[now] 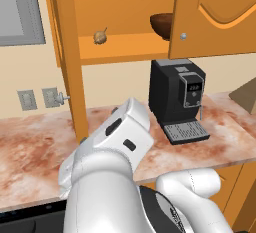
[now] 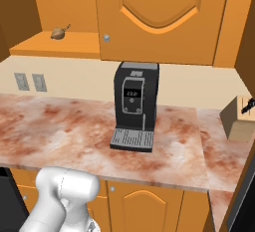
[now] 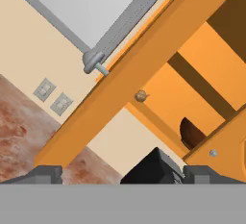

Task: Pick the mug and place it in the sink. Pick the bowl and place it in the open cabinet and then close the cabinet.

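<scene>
While the bowl (image 1: 162, 25) rests on the inner shelf of the cabinet (image 1: 125, 47), the pincer (image 3: 122, 174) stands apart from it with its two dark tips spread wide and nothing between them. In the hand view the bowl lies just above and to the right of the pincer's tips, half hidden behind the edge of the closed door (image 1: 215, 17), with that door's small silver knob (image 3: 213, 153) close beside it. Further along the same shelf, above and just right of the middle of the pincer in that view, sits a small tan bulb (image 3: 141, 95), well apart from the bowl. The cabinet's open door (image 3: 139, 69) runs as a long orange board diagonally across the hand view, its knob (image 3: 94, 62) sticking out toward a grey-framed window (image 3: 91, 6). Below the shelf a black coffee machine (image 1: 177, 99) stands on the marbled reddish counter (image 1: 35, 152), directly under the bowl and just ahead of the pincer. Two wall outlets (image 1: 37, 98) sit on the cream wall to the left. At the far right of the counter stands a tan knife block (image 2: 240, 119).
</scene>
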